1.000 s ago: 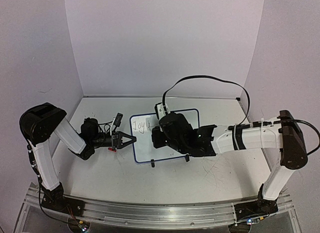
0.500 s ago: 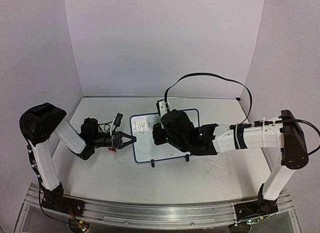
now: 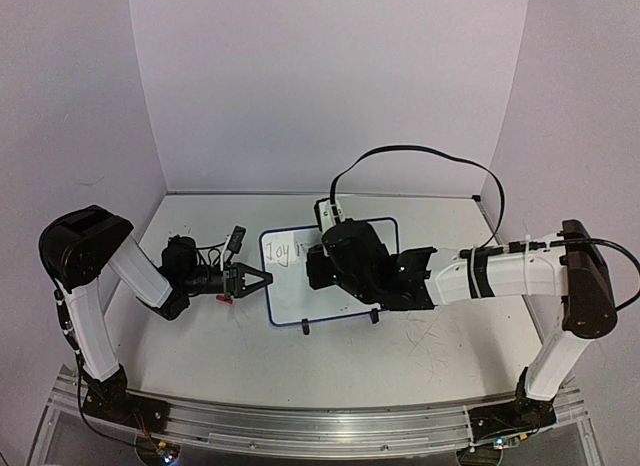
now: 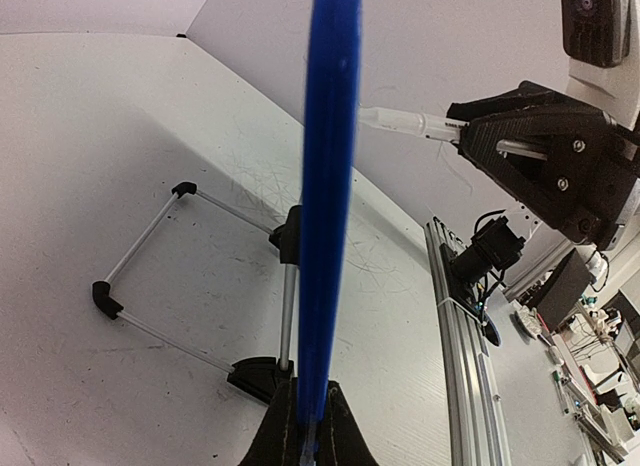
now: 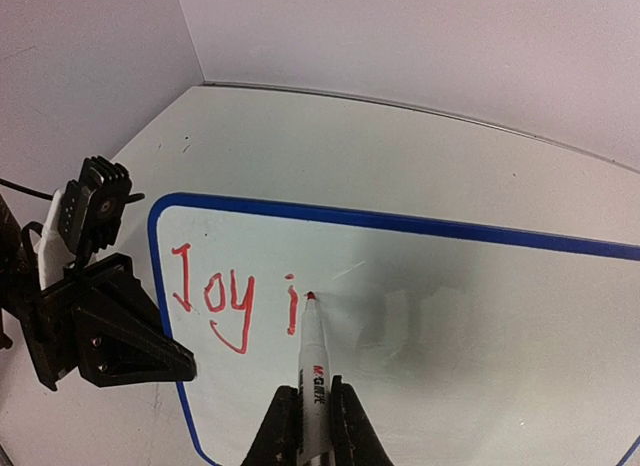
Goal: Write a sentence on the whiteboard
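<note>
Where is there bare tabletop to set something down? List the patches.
Free: the wide table strip between the whiteboard feet and the near rail; the far band between whiteboard and back wall. Crowded: the centre, where the left claw grips the board's edge and the right claw holds the marker to it.

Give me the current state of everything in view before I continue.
whiteboard: standing tilted back, mostly blank
sentence: unfinished, reads "Joy i" in red
marker: uncapped, tip at the board beside the "i"
left gripper: shut on the whiteboard's edge
right gripper: shut on the marker
</note>
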`<state>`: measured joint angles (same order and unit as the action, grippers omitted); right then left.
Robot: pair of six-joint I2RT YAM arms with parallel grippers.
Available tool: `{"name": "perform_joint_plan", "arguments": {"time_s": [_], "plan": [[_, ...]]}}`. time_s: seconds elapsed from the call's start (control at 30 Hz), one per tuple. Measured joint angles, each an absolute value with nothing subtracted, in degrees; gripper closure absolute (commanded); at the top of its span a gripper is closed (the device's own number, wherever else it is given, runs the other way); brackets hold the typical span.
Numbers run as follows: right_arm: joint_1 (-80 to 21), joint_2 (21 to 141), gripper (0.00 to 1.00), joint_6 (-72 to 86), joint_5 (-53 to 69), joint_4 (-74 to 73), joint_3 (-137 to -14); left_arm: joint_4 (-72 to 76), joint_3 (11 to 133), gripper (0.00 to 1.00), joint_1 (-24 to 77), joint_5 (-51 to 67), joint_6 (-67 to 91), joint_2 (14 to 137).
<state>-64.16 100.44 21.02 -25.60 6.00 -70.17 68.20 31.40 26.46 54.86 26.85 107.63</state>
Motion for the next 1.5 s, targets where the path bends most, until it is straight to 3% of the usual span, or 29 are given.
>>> {"name": "perform_joint_plan", "arguments": {"time_s": [1.5], "plan": [[-64.9,100.4,1.00,23.6,-24.8,3.2,-69.1,68.2,31.4,1.00,26.5,54.8,26.9,107.6]]}}
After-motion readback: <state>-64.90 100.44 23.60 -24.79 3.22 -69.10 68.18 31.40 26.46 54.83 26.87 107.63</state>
